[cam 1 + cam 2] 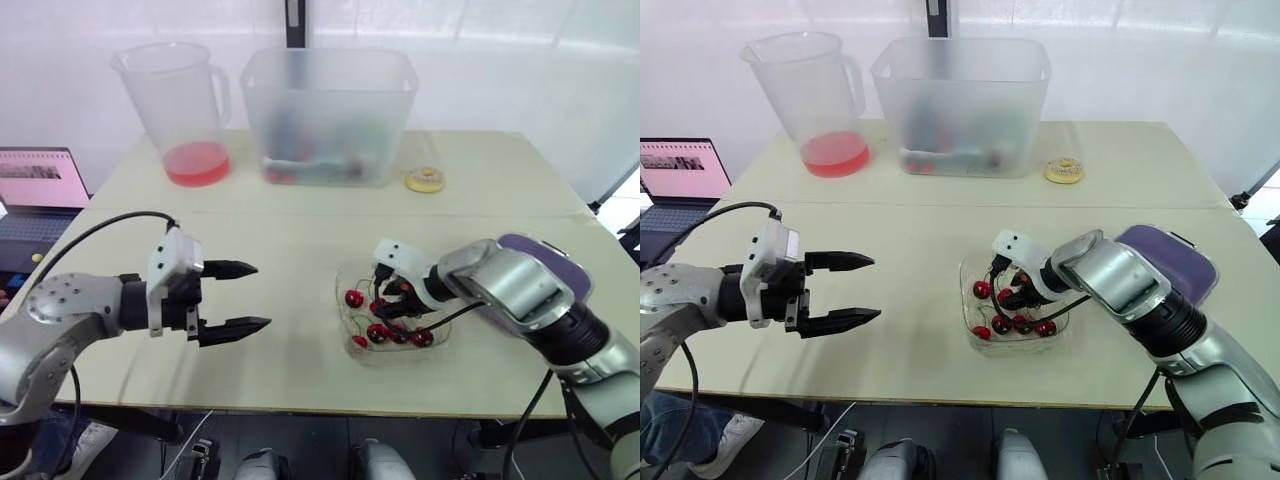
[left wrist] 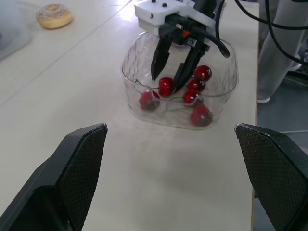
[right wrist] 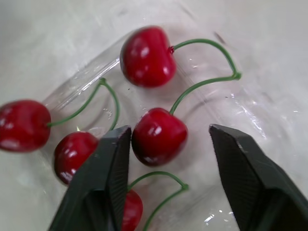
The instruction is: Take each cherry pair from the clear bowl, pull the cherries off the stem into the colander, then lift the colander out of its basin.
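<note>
Six cherries sit in the bowl, one between the right gripper's half-open jaws, while the left gripper gapes wide over bare table.

No legible text, label, brand or number on any item. The laptop screen shows content, too small to read.

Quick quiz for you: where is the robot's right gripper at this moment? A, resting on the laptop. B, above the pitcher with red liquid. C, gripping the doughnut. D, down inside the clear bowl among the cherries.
D: the right gripper reaches down into the clear bowl, with its jaws open on either side of a cherry.
</note>
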